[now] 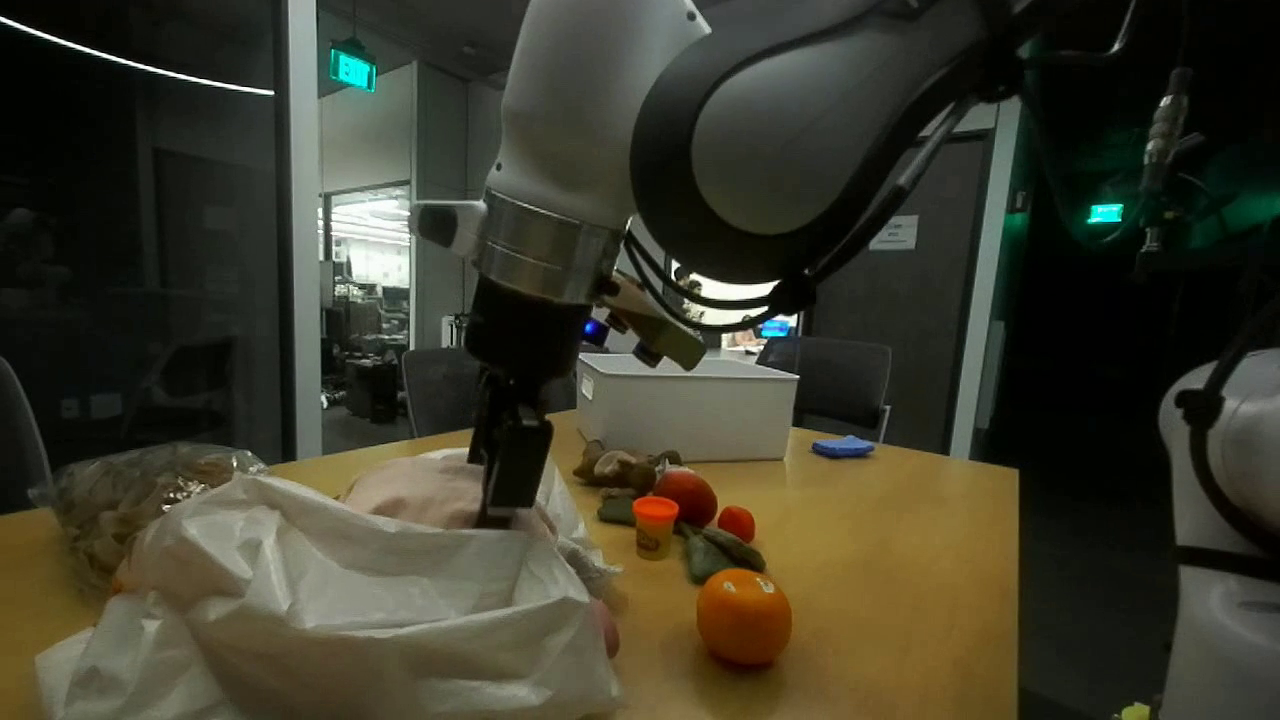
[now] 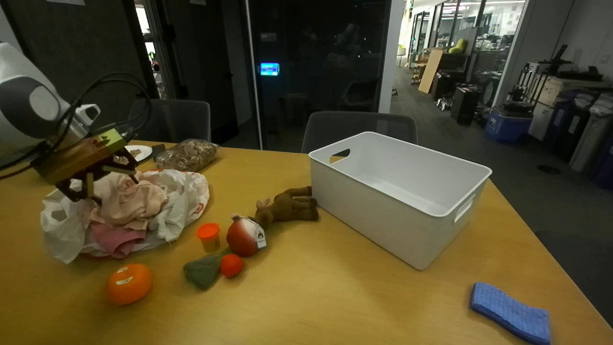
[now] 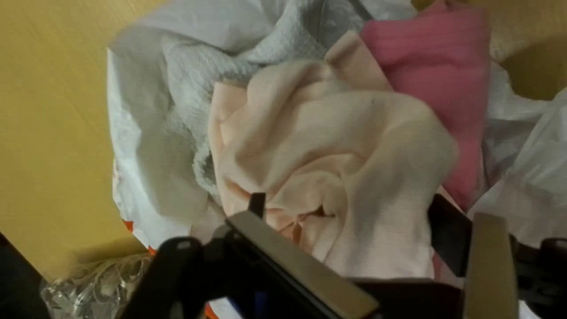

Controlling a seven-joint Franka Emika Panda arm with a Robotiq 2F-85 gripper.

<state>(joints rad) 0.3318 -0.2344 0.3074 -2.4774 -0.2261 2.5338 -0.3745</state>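
Observation:
My gripper (image 1: 510, 505) is open and points down over a crumpled white plastic bag (image 1: 380, 640). In an exterior view its two fingers (image 2: 117, 190) are apart, with nothing between the tips. A peach cloth (image 2: 129, 201) lies bunched on the bag, right under the fingers. In the wrist view the peach cloth (image 3: 328, 119) spreads below and between the fingertips (image 3: 352, 221); whether they touch it I cannot tell. A pink cloth (image 3: 434, 66) and a grey fuzzy cloth (image 3: 199, 75) lie beside it on the white bag (image 3: 137, 177).
A white bin (image 2: 373, 230) stands on the table. Near the bag lie an orange (image 2: 129, 283), an orange-lidded tub (image 2: 209, 237), a red-white plush (image 2: 242, 237), a small red ball (image 2: 232, 265), a green item (image 2: 203, 272), a brown plush animal (image 2: 287, 208) and a clear bag (image 2: 187, 154).

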